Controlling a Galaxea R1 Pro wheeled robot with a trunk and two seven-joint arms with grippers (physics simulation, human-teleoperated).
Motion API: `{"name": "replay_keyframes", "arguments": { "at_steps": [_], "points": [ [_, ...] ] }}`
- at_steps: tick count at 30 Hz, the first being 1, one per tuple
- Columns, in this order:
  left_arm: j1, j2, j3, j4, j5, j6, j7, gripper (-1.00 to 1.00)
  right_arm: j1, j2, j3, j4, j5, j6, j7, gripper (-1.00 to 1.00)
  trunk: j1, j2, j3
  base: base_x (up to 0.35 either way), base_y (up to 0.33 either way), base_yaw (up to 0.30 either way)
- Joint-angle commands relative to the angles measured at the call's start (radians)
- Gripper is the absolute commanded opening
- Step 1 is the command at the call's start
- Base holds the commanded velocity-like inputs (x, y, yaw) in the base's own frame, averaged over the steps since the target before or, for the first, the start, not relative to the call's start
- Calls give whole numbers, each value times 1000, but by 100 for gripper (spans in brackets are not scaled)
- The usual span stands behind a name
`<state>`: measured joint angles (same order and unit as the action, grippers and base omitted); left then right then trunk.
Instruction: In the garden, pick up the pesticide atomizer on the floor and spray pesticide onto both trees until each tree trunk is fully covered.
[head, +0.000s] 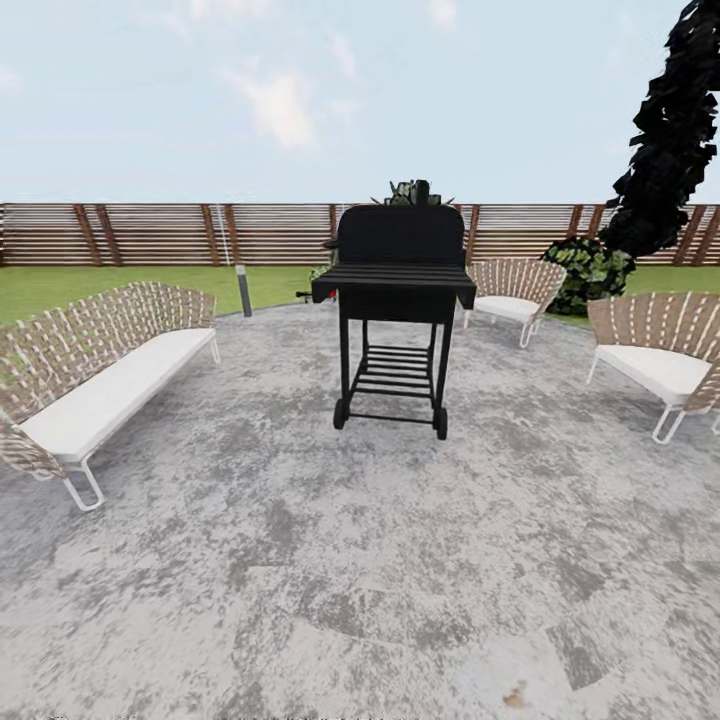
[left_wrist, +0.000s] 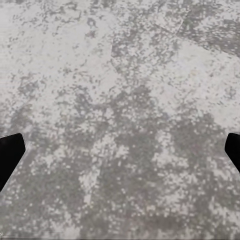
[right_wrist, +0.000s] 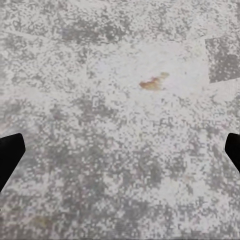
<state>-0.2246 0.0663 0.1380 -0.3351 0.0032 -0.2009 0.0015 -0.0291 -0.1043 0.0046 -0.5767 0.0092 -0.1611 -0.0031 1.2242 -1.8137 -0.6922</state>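
The pesticide atomizer and the two trees with pale mottled trunks are out of view. I stand on a grey mottled stone patio (head: 360, 560) in the garden, with lawn (head: 60, 285) and the brown slat fence (head: 150, 233) behind it. In the left wrist view, my left gripper (left_wrist: 120, 155) hangs open over bare paving, its black fingertips (left_wrist: 9, 152) at the frame's edges. In the right wrist view, my right gripper (right_wrist: 120, 155) is likewise open over paving with a small brown stain (right_wrist: 152, 82).
A black wheeled grill (head: 395, 300) stands straight ahead. A woven bench with white cushion (head: 95, 375) is at left, two woven chairs (head: 512, 290) (head: 665, 355) at right. A narrow black tree (head: 665, 140) and a bush (head: 590, 275) rise at right. A short bollard lamp (head: 243, 290) marks the patio edge.
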Motion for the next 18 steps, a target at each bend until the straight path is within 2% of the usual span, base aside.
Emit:
{"name": "replay_keyframes", "arguments": {
  "at_steps": [1, 18],
  "points": [
    [0, 0, 0, 0, 0, 0, 0, 100, 0, 0, 0, 0, 0, 0, 0, 100, 4, -7, -5, 0, 0, 179],
    [0, 0, -1, 0, 0, 0, 0, 100, 0, 0, 0, 0, 0, 0, 0, 100, 69, -126, -79, 0, 0, 178]
  ]
}}
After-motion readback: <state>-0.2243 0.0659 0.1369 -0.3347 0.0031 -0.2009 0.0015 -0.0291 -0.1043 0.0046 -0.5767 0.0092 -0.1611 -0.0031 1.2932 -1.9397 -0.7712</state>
